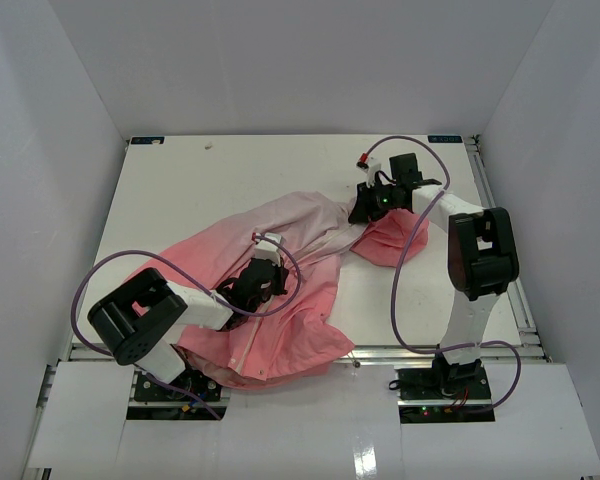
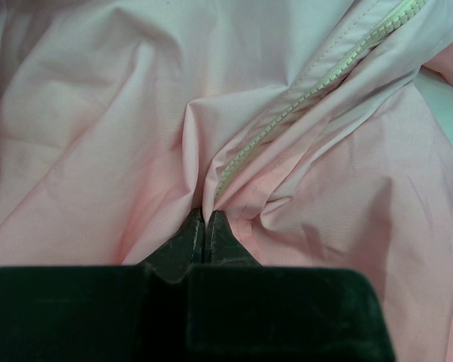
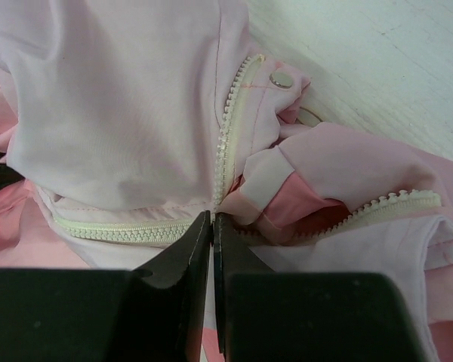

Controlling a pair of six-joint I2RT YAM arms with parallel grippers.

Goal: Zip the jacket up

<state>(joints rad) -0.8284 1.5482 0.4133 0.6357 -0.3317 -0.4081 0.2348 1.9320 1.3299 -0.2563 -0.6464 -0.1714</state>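
The salmon-pink jacket [image 1: 280, 300] lies crumpled across the middle of the white table. My left gripper [image 1: 267, 272] rests on its middle part. In the left wrist view this gripper [image 2: 204, 217] is shut on a raised fold of the jacket [image 2: 98, 136], right where the pale zipper edge [image 2: 317, 83] runs down into the jaws. My right gripper [image 1: 363, 212] sits at the jacket's far right end. Seen from the right wrist, it [image 3: 213, 217] is shut on the jacket at the corner where two zipper edges [image 3: 228, 136] meet, below a snap stud [image 3: 281, 79].
Bare white table [image 1: 230, 180] extends behind and to the left of the jacket, with white walls on three sides. Purple cables [image 1: 400, 290] loop off both arms. The table's metal rail [image 1: 520, 300] runs along the right edge.
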